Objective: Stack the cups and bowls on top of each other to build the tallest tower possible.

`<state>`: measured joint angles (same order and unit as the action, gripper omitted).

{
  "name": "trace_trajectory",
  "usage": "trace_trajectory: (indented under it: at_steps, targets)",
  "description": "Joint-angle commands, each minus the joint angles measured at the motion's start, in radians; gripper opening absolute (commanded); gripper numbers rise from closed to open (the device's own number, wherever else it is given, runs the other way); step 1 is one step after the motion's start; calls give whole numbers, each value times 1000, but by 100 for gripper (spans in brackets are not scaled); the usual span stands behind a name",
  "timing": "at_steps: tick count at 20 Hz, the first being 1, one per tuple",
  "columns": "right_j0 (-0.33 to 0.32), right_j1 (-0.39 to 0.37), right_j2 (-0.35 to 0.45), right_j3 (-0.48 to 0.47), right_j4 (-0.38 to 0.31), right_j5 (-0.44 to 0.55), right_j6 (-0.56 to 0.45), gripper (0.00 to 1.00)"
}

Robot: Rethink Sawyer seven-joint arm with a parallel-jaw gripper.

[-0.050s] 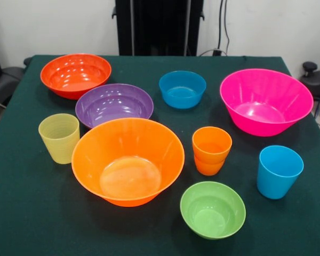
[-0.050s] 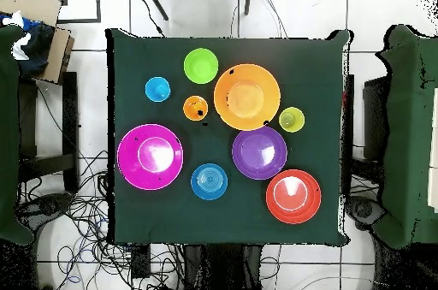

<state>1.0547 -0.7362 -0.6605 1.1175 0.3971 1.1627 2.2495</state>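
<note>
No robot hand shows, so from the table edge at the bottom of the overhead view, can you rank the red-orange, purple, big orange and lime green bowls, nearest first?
1. Red-orange bowl: lowest, at the right.
2. Purple bowl: just above it, near the middle.
3. Large orange bowl: above centre.
4. Lime green bowl: topmost, left of centre.

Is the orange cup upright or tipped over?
Upright: the orange cup stands mouth-up on the table, rim a full circle from overhead.
</note>
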Motion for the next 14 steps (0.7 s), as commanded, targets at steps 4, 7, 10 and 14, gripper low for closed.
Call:
trace_trajectory:
  at_steps: [4,7,10,14]
  targets:
    - [-32,-7,128,174,-49,-32,67,0]
    - [-37,0,129,163,-42,-27,86,0]
    - [-42,19,121,134,-43,-15,114,0]
    - [-48,53,107,67,-41,25,160,0]
